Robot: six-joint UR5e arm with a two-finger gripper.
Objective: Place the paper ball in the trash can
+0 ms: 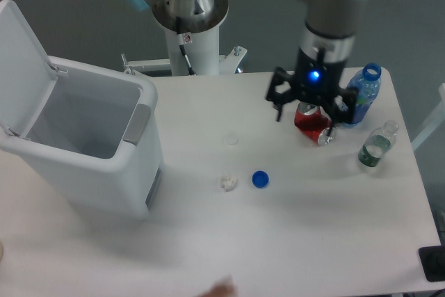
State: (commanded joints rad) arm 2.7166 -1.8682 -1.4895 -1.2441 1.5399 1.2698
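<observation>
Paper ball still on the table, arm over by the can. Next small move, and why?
Probably swing the gripper back left and down over the paper ball. Its fingers are spread and empty above the red can, well right of the ball, which lies loose on the table beside the blue cap. The trash can already stands with its lid up, so only the pickup remains.
</observation>
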